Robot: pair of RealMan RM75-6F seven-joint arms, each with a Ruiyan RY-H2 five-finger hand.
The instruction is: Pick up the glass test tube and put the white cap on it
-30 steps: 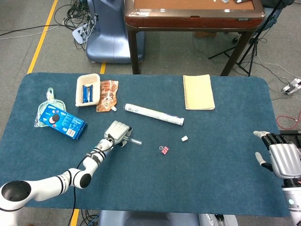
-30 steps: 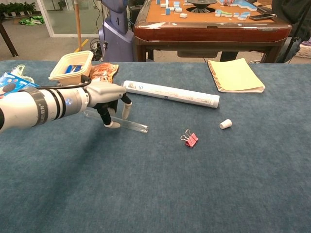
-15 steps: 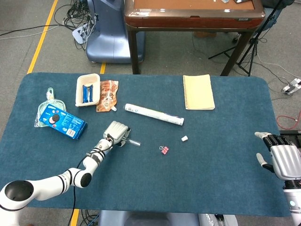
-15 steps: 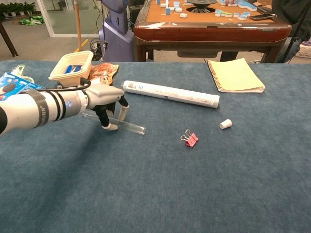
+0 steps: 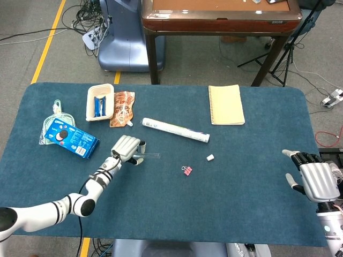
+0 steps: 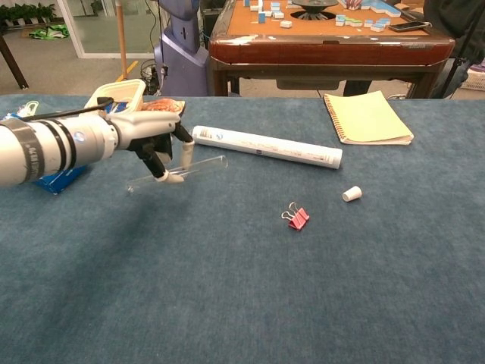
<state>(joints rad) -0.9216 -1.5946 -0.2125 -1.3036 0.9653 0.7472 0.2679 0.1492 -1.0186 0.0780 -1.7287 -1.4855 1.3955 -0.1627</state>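
My left hand (image 5: 125, 148) (image 6: 154, 136) holds the clear glass test tube (image 6: 198, 167) (image 5: 150, 156) in its fingers, lifted off the blue table with its free end tilted up toward the right. The small white cap (image 5: 210, 157) (image 6: 351, 194) lies on the cloth well to the right of the tube, untouched. At the table's right edge my right hand (image 5: 315, 180) hovers with fingers spread and nothing in it; the chest view does not show it.
A long white paper roll (image 5: 175, 130) (image 6: 265, 147) lies just behind the tube. A pink binder clip (image 5: 187, 171) (image 6: 297, 217) sits near the cap. A yellow notepad (image 5: 225, 104), a plastic container (image 5: 100, 101), a snack pouch (image 5: 121, 108) and a blue cookie pack (image 5: 71, 138) lie further off.
The left hand has raised the test tube off the table, its free end now tilted up. The right hand shifted slightly inward.
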